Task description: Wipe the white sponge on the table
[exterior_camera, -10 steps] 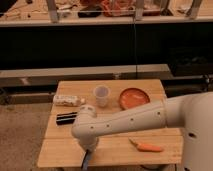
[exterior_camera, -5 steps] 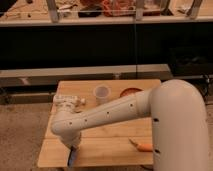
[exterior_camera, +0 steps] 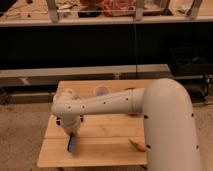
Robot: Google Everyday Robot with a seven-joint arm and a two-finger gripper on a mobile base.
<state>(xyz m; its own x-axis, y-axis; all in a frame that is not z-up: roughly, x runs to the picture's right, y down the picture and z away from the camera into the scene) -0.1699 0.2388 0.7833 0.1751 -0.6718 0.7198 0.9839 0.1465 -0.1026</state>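
Note:
My gripper (exterior_camera: 73, 140) points down at the front left part of the table (exterior_camera: 110, 142), a small top of light tan planks. It is shut on the white sponge (exterior_camera: 71, 146), a thin blue-grey pad that stands on edge against the wood. My white arm reaches in from the right and crosses the middle of the table, hiding what lies under it.
A white cup (exterior_camera: 101, 91) stands at the back middle of the table. A white oblong item (exterior_camera: 67, 94) lies at the back left. An orange carrot-like piece (exterior_camera: 139, 145) lies near the front right. A low dark shelf unit stands behind the table.
My gripper has swept left and a little toward the back along the table's front left part with the sponge. The arm now covers the orange plate and the black bar.

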